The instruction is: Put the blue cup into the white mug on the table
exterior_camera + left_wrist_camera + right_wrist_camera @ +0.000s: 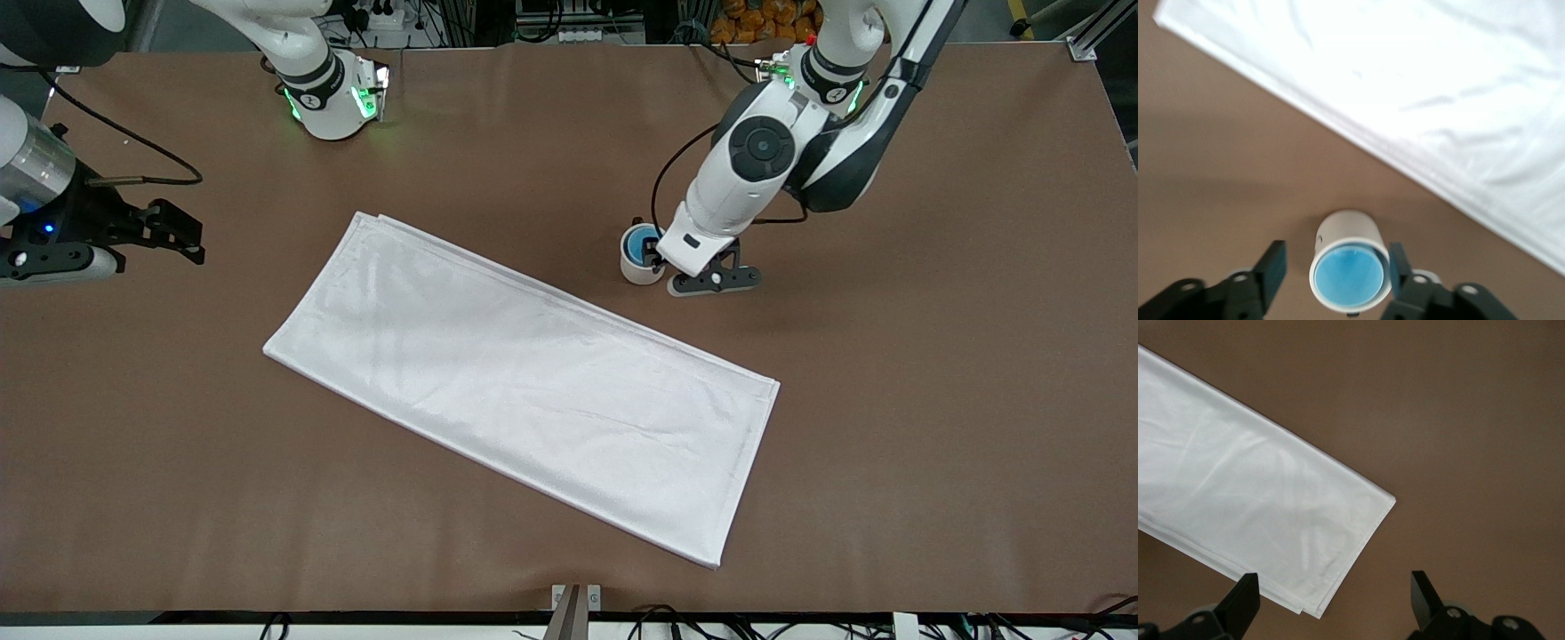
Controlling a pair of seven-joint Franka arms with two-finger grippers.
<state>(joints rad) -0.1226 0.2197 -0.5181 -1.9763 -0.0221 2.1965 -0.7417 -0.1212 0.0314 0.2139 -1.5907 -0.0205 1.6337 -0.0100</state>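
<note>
Bright even overhead light, glare on white cloth (524, 382), left wrist view blurred

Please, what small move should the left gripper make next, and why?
Probably lift the left gripper straight up. The blue cup already sits inside the white mug on the table, and the open fingers stand apart above the mug. The right gripper waits open above the cloth corner.

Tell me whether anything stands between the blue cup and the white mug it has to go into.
Nothing visible does. The blue cup already sits inside the white mug on the table. The left gripper is open above the mug; the right gripper waits, open, over the white cloth's edge.
</note>
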